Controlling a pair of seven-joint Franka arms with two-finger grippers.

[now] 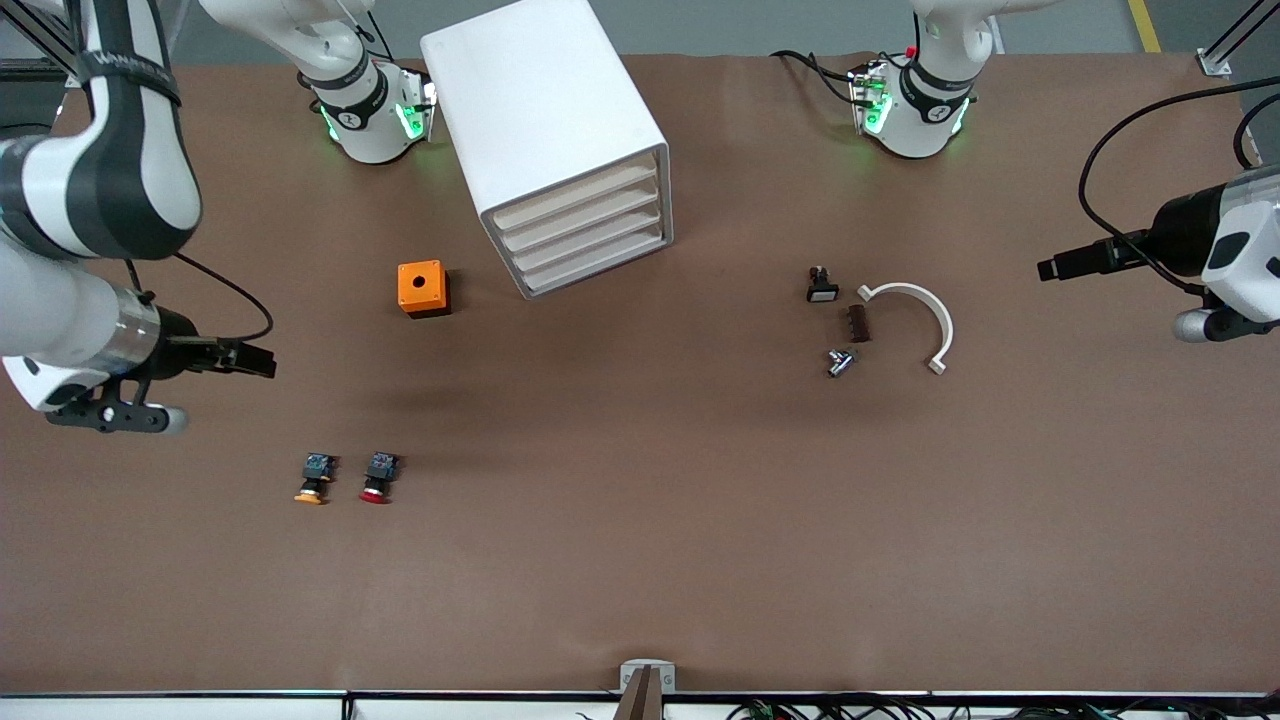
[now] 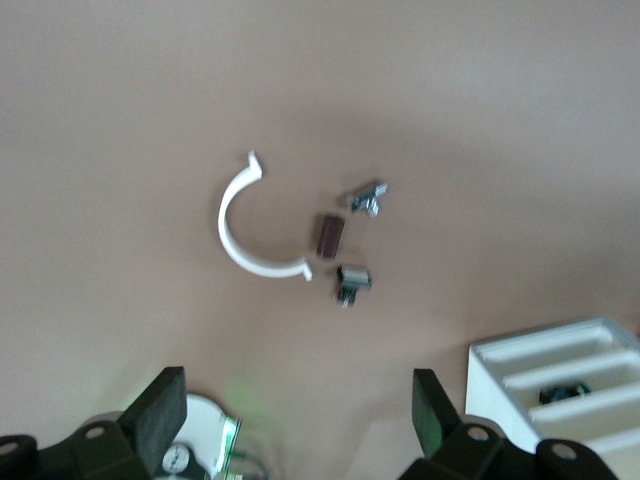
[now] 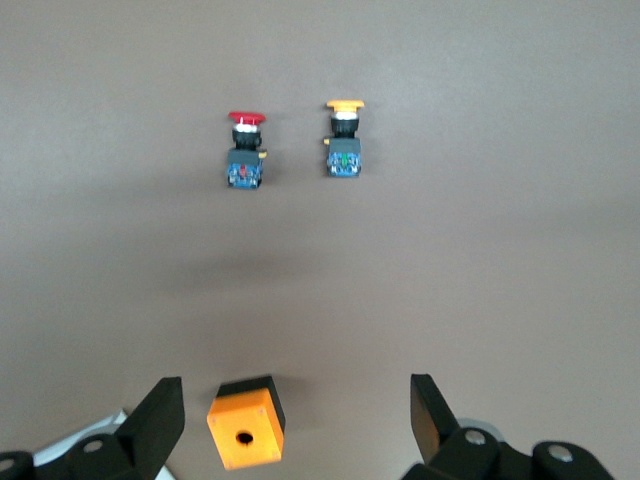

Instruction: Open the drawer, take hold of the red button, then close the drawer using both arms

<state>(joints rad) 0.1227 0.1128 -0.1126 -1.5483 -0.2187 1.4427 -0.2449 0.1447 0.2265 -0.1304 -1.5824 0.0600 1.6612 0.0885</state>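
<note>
All four cabinet [image 1: 560, 130] drawers [image 1: 590, 255] are shut. The red-capped button [image 1: 379, 477] lies on the bench [image 1: 700, 520], beside the yellow-capped button [image 1: 316, 478]. Left claw [image 2: 295, 415] and right claw [image 3: 290, 415] hang wide open, empty, each above its own bench end.

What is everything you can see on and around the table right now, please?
cabinet: one, white, four shut drawers, between the arm bases.
cube: one, orange, round hole, beside the cabinet toward the right arm's end.
button: one, red cap, nearer the front camera than the cube.
yellow-capped button: one, orange-yellow cap, beside it.
curved bracket: one, white, toward the left arm's end.
small parts: three, black, brown and silver, beside the bracket.
left gripper: black, open, up at the left arm's end.
right gripper: black, open, up near the cube.
</note>
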